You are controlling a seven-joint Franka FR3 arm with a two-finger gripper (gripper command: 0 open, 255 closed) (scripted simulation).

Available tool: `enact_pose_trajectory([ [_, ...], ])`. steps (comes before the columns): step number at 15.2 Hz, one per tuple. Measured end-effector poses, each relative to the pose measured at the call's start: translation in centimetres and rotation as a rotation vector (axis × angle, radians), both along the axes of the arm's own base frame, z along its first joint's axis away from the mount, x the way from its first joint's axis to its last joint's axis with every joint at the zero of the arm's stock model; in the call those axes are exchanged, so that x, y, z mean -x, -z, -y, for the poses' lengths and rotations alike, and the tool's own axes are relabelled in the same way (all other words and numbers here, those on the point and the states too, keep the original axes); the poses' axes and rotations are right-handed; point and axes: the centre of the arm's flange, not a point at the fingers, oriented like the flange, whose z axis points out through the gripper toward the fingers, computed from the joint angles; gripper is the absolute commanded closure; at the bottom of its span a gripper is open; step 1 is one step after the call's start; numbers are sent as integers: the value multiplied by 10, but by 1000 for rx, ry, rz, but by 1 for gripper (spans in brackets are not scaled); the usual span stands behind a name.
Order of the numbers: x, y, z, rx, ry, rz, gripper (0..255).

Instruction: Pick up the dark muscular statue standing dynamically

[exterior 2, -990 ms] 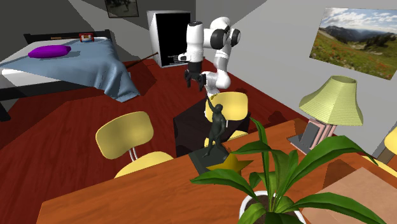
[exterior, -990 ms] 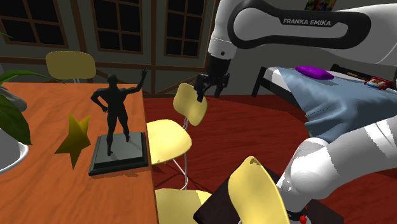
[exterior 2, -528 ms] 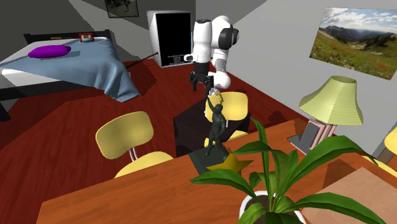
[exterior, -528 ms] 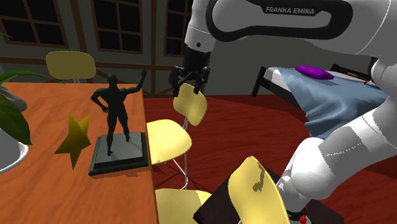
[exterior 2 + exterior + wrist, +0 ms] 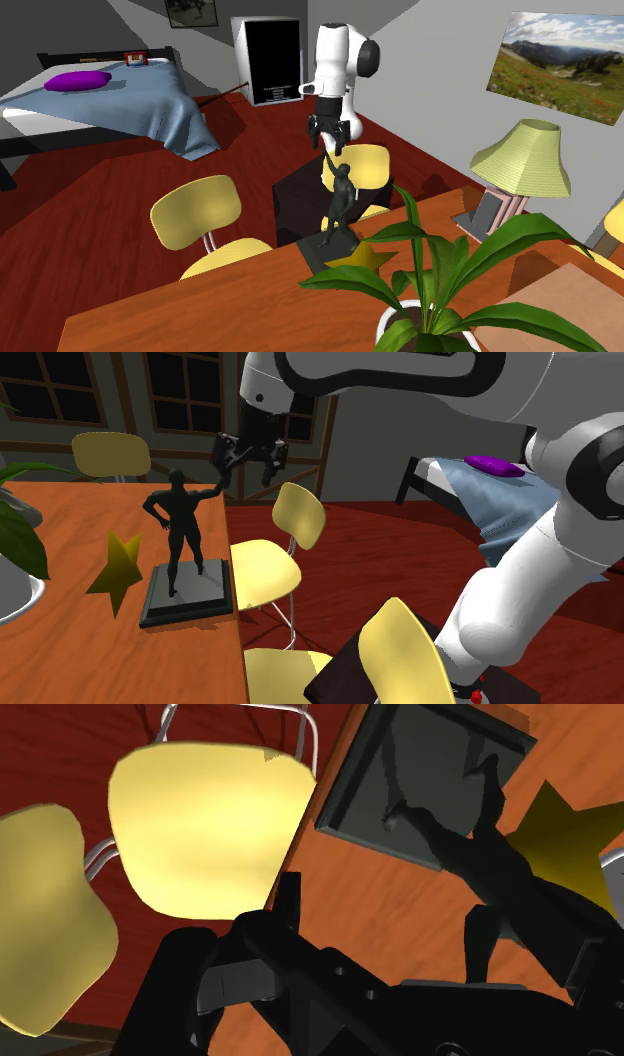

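Your shoulder view looks from beside the stand [image 5: 335, 664], along the tabletop [image 5: 70, 642] edge toward the windows [image 5: 185, 392]. Your second exterior view faces the arm [image 5: 335, 60] from across the tabletop, farther off. Your wrist view looks down, close. All three share the statue [image 5: 182, 524].

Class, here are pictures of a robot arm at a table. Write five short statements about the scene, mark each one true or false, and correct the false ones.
1. The dark statue stands upright on the wooden table. True.
2. The gripper is shut on the statue. False: its fingers stand apart, near the raised hand.
3. A yellow star sits beside the statue's base. True.
4. The chairs are blue. False: they are yellow.
5. The purple cushion lies on the table. False: it lies on the bed.
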Motion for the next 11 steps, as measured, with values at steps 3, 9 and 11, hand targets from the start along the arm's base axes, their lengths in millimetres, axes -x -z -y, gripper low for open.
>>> enact_pose_trajectory([
  [3, -15, -11, -32, -14, 3, 25, 0],
  [9, -47, -37, -86, -41, 11, 74, 0],
  [11, -54, -41, -97, -47, 14, 83, 0],
])
